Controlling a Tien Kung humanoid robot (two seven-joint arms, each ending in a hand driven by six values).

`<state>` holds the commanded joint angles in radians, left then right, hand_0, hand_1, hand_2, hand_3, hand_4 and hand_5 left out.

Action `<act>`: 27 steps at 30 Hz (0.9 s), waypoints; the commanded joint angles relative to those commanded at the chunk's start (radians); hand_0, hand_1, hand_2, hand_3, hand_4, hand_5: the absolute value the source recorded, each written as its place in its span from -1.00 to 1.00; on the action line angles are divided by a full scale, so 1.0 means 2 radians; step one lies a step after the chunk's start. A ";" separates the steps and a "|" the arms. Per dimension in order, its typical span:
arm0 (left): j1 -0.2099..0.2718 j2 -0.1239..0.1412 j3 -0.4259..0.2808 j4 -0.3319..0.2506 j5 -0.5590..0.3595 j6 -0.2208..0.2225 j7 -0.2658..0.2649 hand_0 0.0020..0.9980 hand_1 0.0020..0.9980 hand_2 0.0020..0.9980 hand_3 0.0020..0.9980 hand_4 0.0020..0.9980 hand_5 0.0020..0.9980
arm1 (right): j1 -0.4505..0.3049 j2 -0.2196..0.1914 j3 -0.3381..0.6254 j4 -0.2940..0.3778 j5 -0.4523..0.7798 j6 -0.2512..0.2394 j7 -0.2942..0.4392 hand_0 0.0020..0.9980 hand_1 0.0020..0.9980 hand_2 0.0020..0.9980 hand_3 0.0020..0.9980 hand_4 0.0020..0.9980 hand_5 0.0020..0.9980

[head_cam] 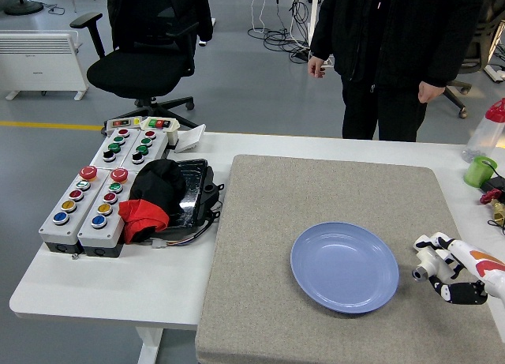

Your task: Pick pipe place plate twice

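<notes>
While my right hand (451, 271) curls its fingers round the white pipe (427, 260), the piece sits just right of the plate (345, 267).
The pipe is smooth plastic, its long axis level, open end facing the glossy round blue plate on the coarse grey mat (260, 222).
</notes>
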<state>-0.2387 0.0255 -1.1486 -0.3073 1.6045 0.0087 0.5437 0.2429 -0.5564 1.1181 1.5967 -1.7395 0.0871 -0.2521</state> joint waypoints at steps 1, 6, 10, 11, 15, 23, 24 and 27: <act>0.000 0.000 0.000 0.000 0.000 0.000 0.000 0.31 0.26 0.26 0.10 -0.22 1.00 | 0.006 0.001 -0.005 0.001 -0.001 0.000 -0.001 -0.20 -0.01 0.14 0.23 -0.12 -0.94; -0.001 0.001 0.003 -0.001 -0.005 0.000 0.001 0.31 0.26 0.26 0.10 -0.22 1.00 | 0.055 0.016 -0.052 -0.008 0.005 0.003 -0.005 -0.18 0.00 0.14 0.22 -0.18 -0.97; -0.001 0.001 0.006 -0.001 -0.008 0.001 0.002 0.31 0.26 0.26 0.10 -0.22 1.00 | 0.089 0.031 -0.087 -0.021 0.012 0.006 -0.006 -0.18 0.00 0.14 0.22 -0.18 -0.97; -0.001 0.001 0.007 -0.002 -0.010 0.001 0.002 0.31 0.26 0.26 0.10 -0.22 1.00 | 0.099 0.038 -0.097 -0.027 0.015 0.007 -0.007 -0.18 0.00 0.14 0.22 -0.18 -0.97; -0.002 0.002 0.009 -0.002 -0.013 0.001 0.002 0.31 0.26 0.26 0.10 -0.22 1.00 | 0.125 0.055 -0.122 -0.045 0.020 0.009 -0.009 -0.17 0.00 0.15 0.23 -0.20 -0.96; -0.005 0.002 0.014 -0.002 -0.019 0.002 0.001 0.31 0.26 0.26 0.10 -0.22 1.00 | 0.157 0.084 -0.152 -0.082 0.028 0.013 -0.013 -0.15 0.02 0.15 0.23 -0.20 -0.96; -0.005 0.002 0.014 -0.002 -0.020 0.003 0.001 0.31 0.26 0.26 0.10 -0.22 1.00 | 0.157 0.085 -0.153 -0.083 0.028 0.013 -0.013 -0.14 0.03 0.15 0.23 -0.20 -0.96; -0.005 0.002 0.015 -0.002 -0.022 0.004 0.000 0.31 0.26 0.26 0.10 -0.22 1.00 | 0.164 0.093 -0.158 -0.092 0.026 0.015 -0.016 -0.14 0.03 0.15 0.23 -0.20 -0.96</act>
<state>-0.2488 0.0305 -1.1179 -0.3112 1.5615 0.0159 0.5438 0.5705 -0.3706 0.8022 1.4119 -1.6870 0.1165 -0.2833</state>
